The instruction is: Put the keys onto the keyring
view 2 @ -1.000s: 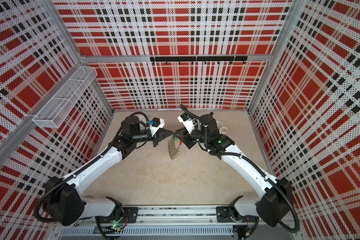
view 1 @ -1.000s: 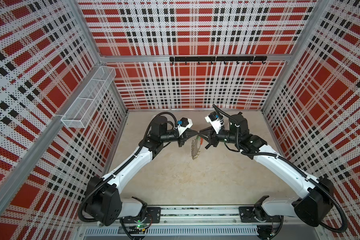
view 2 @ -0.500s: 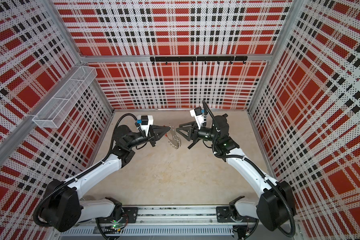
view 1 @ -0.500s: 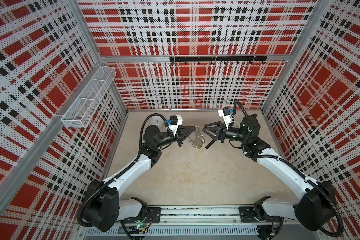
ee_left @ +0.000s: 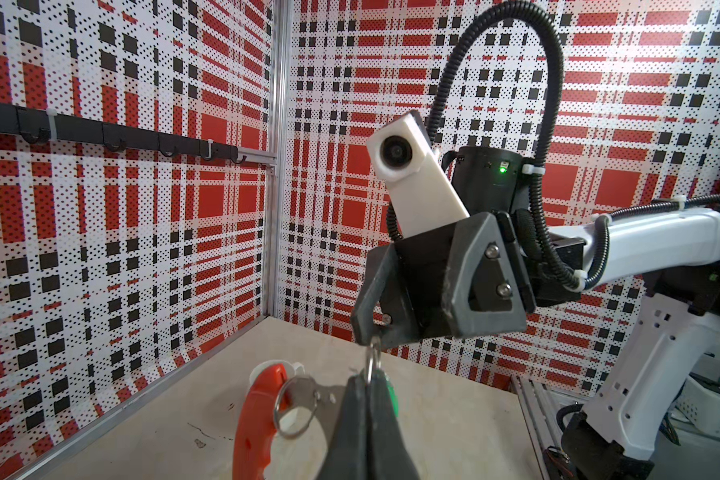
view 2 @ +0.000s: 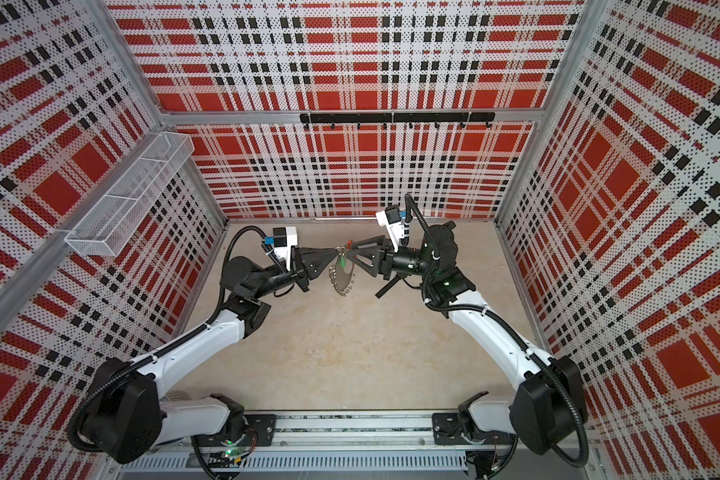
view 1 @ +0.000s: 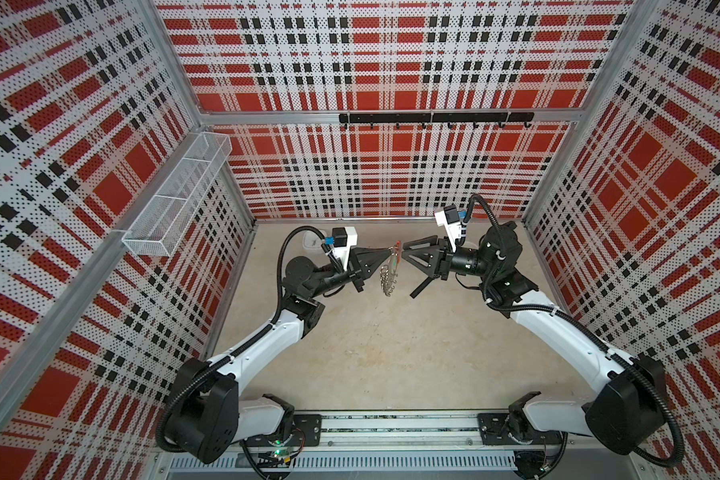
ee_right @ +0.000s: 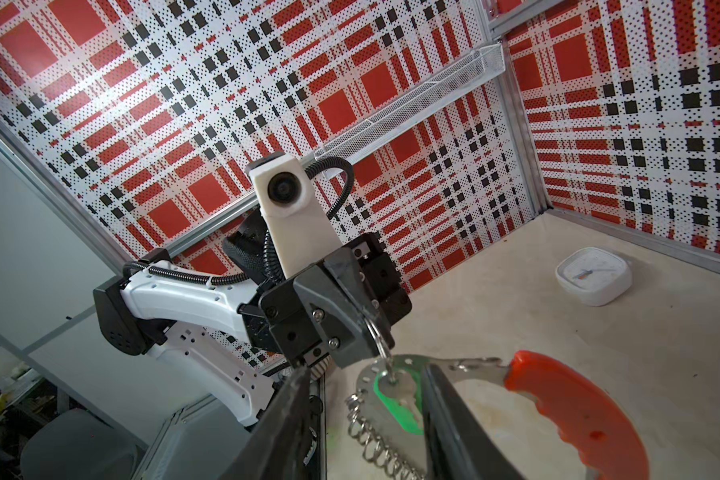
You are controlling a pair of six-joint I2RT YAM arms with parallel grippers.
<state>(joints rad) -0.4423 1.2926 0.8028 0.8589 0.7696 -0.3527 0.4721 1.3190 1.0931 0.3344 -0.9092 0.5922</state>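
The left gripper (ee_right: 373, 330) is pinching shut on a small wire loop (ee_right: 382, 341) of the keyring (ee_right: 558, 407), which is hanging above the table (view 1: 391, 353). The keys (ee_right: 398, 392) are dangling at that loop. The right gripper (view 1: 406, 251) is standing open-jawed just beside the ring, perhaps touching it.

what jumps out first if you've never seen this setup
The loud red, black and white plaid walls all round. Then, above the table's far middle, the left gripper pinches a dangling keyring with a green-tagged key, the open right gripper facing it.
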